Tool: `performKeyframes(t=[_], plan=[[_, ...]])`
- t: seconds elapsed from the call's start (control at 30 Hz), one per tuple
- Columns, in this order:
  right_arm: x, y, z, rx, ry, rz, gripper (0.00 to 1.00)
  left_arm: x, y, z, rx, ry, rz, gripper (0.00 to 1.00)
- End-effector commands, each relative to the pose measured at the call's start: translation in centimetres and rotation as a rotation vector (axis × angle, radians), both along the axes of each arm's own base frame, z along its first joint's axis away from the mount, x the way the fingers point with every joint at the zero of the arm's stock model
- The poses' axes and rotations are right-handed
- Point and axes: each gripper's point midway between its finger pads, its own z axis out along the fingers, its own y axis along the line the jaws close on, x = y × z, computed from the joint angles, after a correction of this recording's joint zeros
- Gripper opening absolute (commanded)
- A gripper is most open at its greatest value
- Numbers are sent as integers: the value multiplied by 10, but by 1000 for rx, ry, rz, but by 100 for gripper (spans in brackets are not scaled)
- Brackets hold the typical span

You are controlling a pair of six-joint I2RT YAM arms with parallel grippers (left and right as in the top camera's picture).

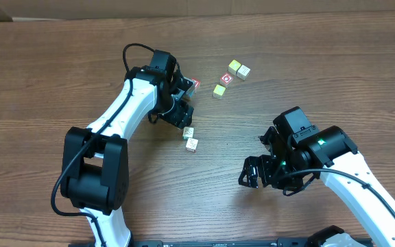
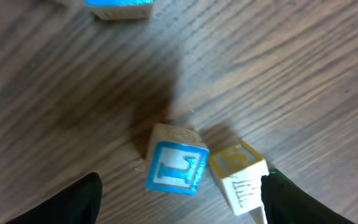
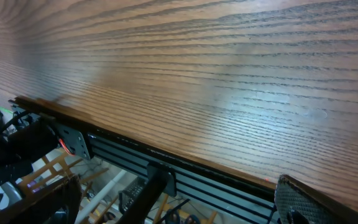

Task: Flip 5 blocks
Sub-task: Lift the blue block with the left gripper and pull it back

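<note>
- Here, your left gripper [image 2: 180, 186] stands released above the wooden table [image 2: 278, 68], jaws apart and gripping nothing.
- Between its two dark fingers [image 2: 73, 202] a blue-lettered block [image 2: 176, 167] rests on the table. Its blue "L" face is turned toward the wrist camera, and it sits clear of the finger on that side.
- A yellow-faced block [image 2: 236, 163] sits against that cube's far side, close to the other finger. You cannot tell whether finger and block actually touch.
- Farther ahead of the fingertips, a third block [image 2: 120, 6] with a blue face is cut off by the top edge of the wrist view.
- Seen from overhead, a red-faced block [image 1: 195, 84] lies just beside the left gripper's body, on the side away from its fingertips.
- Beyond that, a cluster of four blocks [image 1: 226, 79] lies well apart from both grippers, on the far side of the table.
- Your right gripper [image 1: 251, 175] hangs wide open and empty, well apart from every block.
- Its wrist camera looks across bare wood grain and over the table's front edge, with one padded fingertip [image 3: 300, 199] showing at the lower corner and no block between the jaws.
</note>
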Motion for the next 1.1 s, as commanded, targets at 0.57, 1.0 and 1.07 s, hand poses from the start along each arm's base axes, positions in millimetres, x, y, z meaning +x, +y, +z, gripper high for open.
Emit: performKeyframes(t=[0.57, 1.0, 1.07], plan=[[-1, 7, 12, 38, 8, -18, 100, 7, 4, -34, 45, 38, -8, 64], [0, 7, 12, 38, 8, -21, 100, 0, 7, -47, 58, 87, 10, 49], [0, 7, 12, 39, 6, -21, 100, 0, 7, -47, 57, 88, 19, 41]])
